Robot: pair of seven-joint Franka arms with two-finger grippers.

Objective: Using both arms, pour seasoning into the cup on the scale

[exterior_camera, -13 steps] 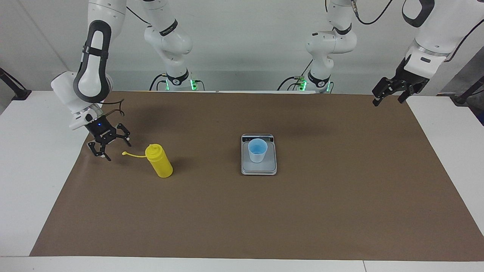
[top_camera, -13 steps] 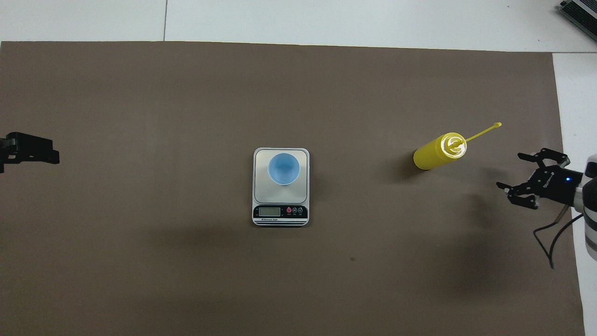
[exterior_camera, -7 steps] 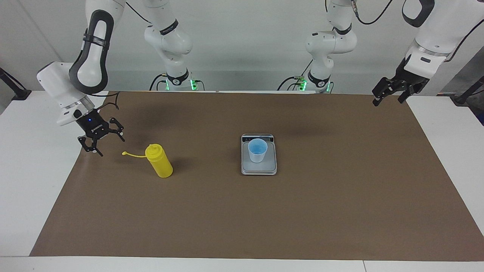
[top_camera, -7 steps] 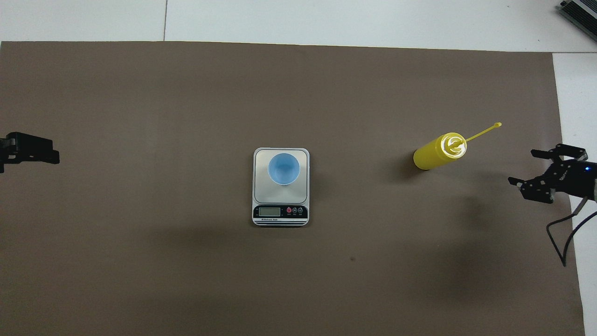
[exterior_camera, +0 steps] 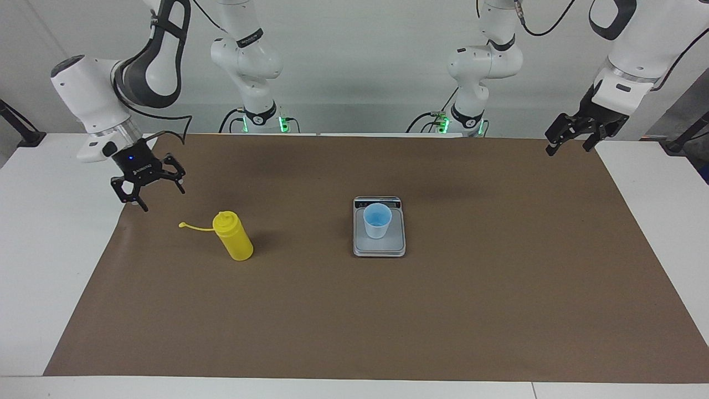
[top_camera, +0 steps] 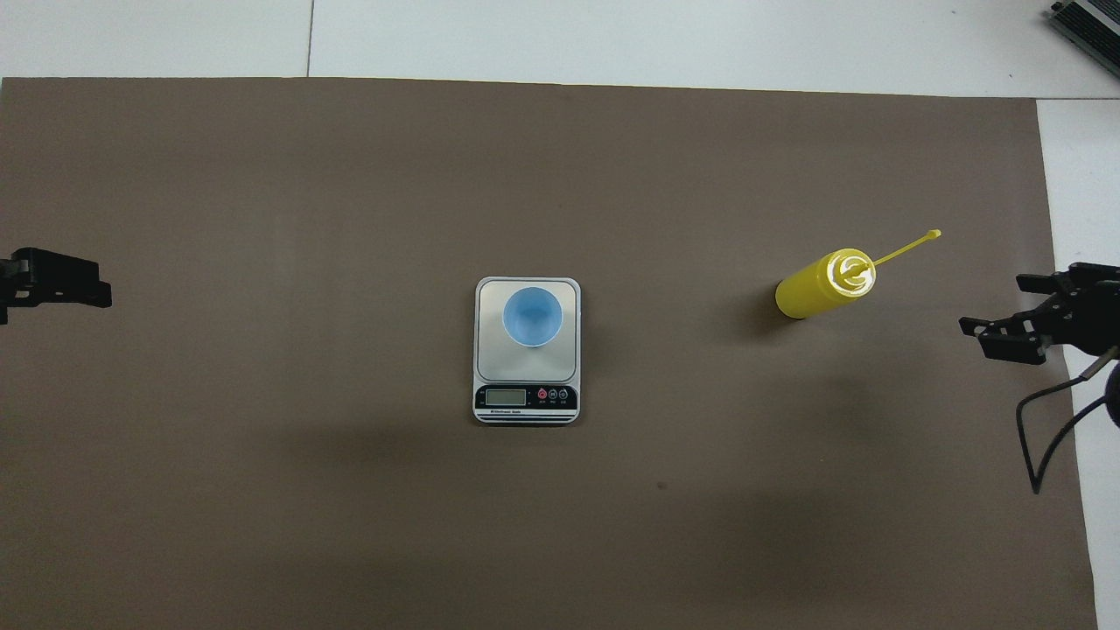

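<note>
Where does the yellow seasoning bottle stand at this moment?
The seasoning bottle stands upright on the brown mat toward the right arm's end of the table, apart from the scale and not held.

We see a white worktop [exterior_camera: 33,266] with a large brown paper mat [exterior_camera: 365,310] spread over most of it, leaving bare white strips around the mat's edges. A thin seam runs through the white strip past the mat's edge [top_camera: 311,39]. A plain pale grey wall [exterior_camera: 360,66] rises above the mat in the facing view. Soft, even light casts faint shadows on the mat.
</note>
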